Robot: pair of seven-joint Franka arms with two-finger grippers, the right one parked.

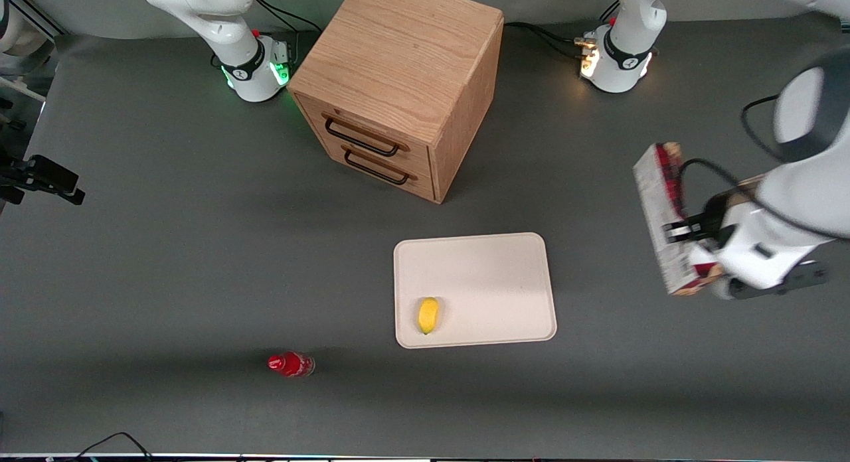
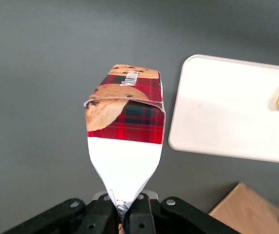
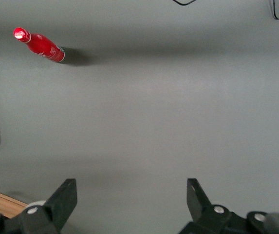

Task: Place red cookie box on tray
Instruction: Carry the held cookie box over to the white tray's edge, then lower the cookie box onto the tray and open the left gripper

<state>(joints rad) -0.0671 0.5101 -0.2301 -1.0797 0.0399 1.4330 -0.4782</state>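
The gripper (image 1: pixel 679 231) hangs above the tabletop (image 1: pixel 166 249) toward the working arm's end, its fingers clamped on the red cookie box (image 1: pixel 661 216). The box is held clear of the surface, well apart from the tray (image 1: pixel 491 263), with its white printed side turned toward the front camera. From the wrist camera, the box's white end (image 2: pixel 124 165) is pinched flat where it enters the jaws, and the tartan face with cookie prints extends away from the gripper; the fingertips themselves are plainly visible at the picture's edge. The tray lies flat on the tabletop, nearer to the front camera than the wooden drawer cabinet (image 1: pixel 398 77). A yellow fruit-like object (image 1: pixel 428 315) rests on the tray near one corner; its exact kind is hard to make out. A small red bottle (image 1: pixel 291 364) stands upright toward the parked arm's end.
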